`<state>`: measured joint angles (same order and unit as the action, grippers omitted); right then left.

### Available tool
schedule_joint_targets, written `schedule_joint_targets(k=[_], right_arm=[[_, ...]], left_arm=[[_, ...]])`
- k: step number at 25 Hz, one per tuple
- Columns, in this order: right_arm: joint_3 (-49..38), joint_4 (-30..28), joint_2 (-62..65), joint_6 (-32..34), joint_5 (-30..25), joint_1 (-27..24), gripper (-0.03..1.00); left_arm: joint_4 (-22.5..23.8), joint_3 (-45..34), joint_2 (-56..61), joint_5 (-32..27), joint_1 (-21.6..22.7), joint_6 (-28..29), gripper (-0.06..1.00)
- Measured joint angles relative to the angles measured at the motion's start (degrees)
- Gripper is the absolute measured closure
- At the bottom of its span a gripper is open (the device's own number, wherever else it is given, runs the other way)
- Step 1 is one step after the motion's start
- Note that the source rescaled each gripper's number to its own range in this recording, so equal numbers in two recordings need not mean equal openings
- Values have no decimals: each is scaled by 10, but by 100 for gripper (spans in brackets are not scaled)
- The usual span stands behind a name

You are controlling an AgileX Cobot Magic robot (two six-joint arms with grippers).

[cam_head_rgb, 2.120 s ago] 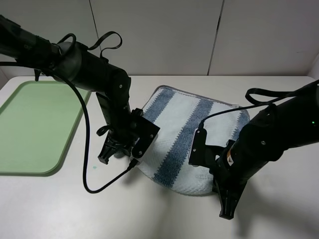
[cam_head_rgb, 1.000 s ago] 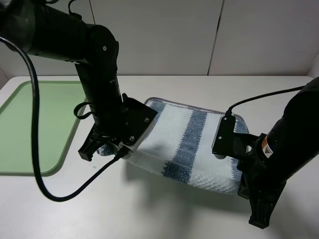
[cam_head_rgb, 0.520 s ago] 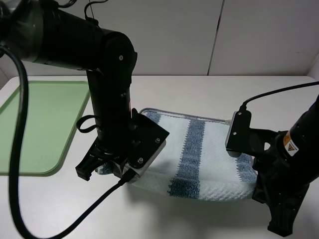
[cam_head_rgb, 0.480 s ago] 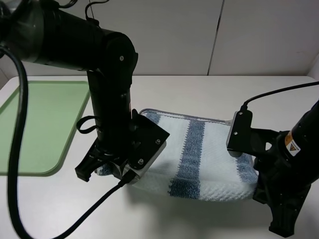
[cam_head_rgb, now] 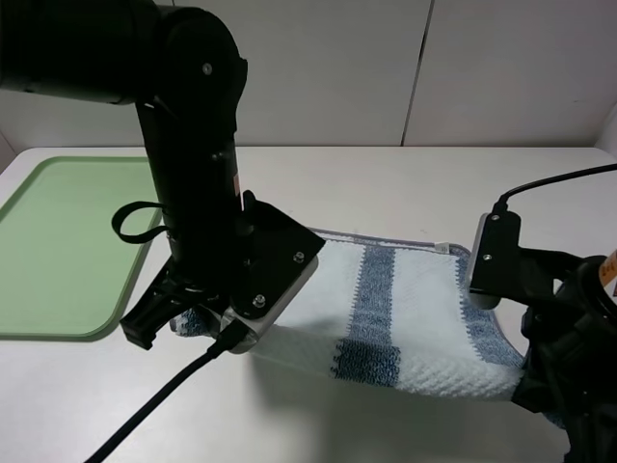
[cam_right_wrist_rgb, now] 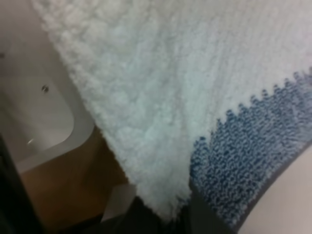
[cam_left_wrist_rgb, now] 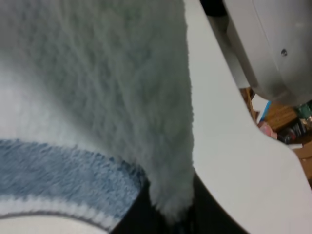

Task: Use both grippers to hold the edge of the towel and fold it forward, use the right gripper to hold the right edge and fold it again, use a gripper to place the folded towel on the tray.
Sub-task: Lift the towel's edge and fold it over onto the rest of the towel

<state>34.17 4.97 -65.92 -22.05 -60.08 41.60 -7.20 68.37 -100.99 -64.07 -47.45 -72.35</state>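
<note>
First fold in hand: left gripper [cam_left_wrist_rgb: 168,222] and right gripper [cam_right_wrist_rgb: 163,214] each clamp the striped towel [cam_head_rgb: 405,309] by its near side, raised right of the tray [cam_head_rgb: 58,241]. Next, carry it forward evenly onto the far edge.

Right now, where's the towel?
Exterior high view: the towel is centre-right on the table, right of the tray, its near corners held up by the left gripper and right gripper.

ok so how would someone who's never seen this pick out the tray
Start at the white table and go to its left end in the high view. The tray lies flat there: pale green, rectangular, rounded corners, low rim. Unlike the striped towel, it is plain and one colour.
</note>
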Motion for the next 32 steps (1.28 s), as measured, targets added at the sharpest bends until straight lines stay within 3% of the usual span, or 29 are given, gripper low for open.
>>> schedule_joint_targets(k=[6, 11, 21, 27, 32], right_arm=[[14, -1, 10, 0, -22, 0, 97], [61, -42, 10, 2, -25, 0, 97], [73, -106, -45, 4, 16, 0, 97], [73, -126, -60, 5, 53, 0, 97], [73, -132, -75, 6, 77, 0, 97]], left_arm=[[-3, 0, 1, -9, 0, 5, 94], [17, 0, 1, 10, 0, 6, 94], [80, 0, 1, 97, 1, 13, 94], [80, 0, 1, 148, 33, 13, 94], [79, 0, 1, 158, 60, 10, 94]])
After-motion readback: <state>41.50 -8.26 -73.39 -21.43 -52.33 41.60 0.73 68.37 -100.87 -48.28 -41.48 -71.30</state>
